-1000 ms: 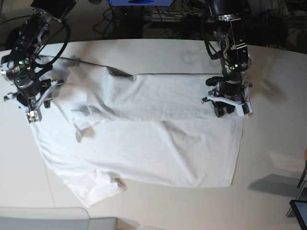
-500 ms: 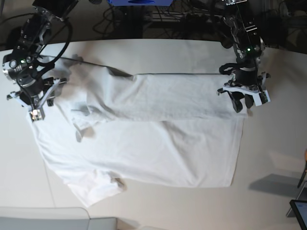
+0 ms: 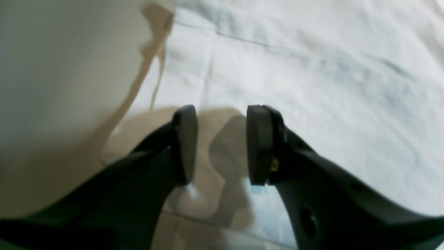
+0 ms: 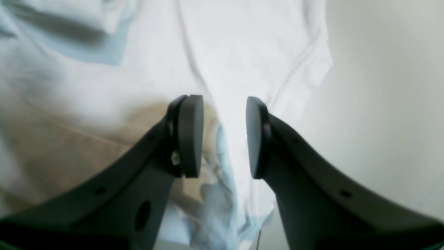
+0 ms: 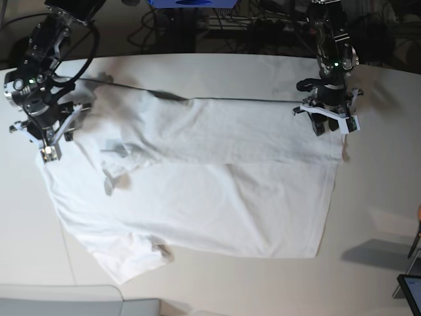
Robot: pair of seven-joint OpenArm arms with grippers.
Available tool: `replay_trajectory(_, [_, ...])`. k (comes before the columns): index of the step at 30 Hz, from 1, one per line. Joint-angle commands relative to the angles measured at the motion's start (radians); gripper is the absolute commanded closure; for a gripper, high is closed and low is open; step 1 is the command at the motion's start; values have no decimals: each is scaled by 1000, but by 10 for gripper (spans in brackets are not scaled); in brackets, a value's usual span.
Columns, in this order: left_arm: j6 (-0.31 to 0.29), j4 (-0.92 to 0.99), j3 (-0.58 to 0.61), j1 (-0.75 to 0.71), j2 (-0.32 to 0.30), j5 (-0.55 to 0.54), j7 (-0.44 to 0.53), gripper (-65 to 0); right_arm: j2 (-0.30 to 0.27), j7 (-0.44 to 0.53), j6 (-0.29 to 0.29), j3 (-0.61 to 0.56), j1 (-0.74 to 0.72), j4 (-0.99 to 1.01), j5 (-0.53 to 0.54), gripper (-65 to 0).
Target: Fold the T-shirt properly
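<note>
The white T-shirt (image 5: 197, 197) lies spread on the pale table, its far part folded toward the front in a long band (image 5: 223, 135). My left gripper (image 5: 329, 126) hovers at the band's right end near the hem, open. In the left wrist view, that gripper (image 3: 222, 111) holds nothing, with the T-shirt (image 3: 312, 69) and bare table beneath it. My right gripper (image 5: 47, 151) stands open at the shirt's left edge by a sleeve. Its wrist view shows the open gripper (image 4: 223, 100) above the T-shirt (image 4: 242, 41), with nothing between the fingers.
Dark cables and equipment (image 5: 197, 26) crowd the space behind the table's far edge. A grey slab (image 5: 59, 299) sits at the front left. A dark screen corner (image 5: 411, 289) shows at the front right. Bare tabletop (image 5: 375, 184) lies right of the shirt.
My left gripper has moved right and then toward the far edge, off the band's front edge. The right gripper has shifted slightly toward the far side. Both have stayed open.
</note>
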State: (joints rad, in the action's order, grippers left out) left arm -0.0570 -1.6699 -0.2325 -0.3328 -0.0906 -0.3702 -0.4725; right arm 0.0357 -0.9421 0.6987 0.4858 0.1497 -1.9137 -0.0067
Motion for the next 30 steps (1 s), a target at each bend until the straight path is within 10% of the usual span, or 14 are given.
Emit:
replay_trajectory(1, [-2,-17,-18,-4,-24,-2,19,-240,-6,18,-1,1,3,-16,9,-202])
replay_trajectory(30, [-4,-13,-46,4,-168,-13,24,-240,23,21,-1,0,64,-17,11,-202])
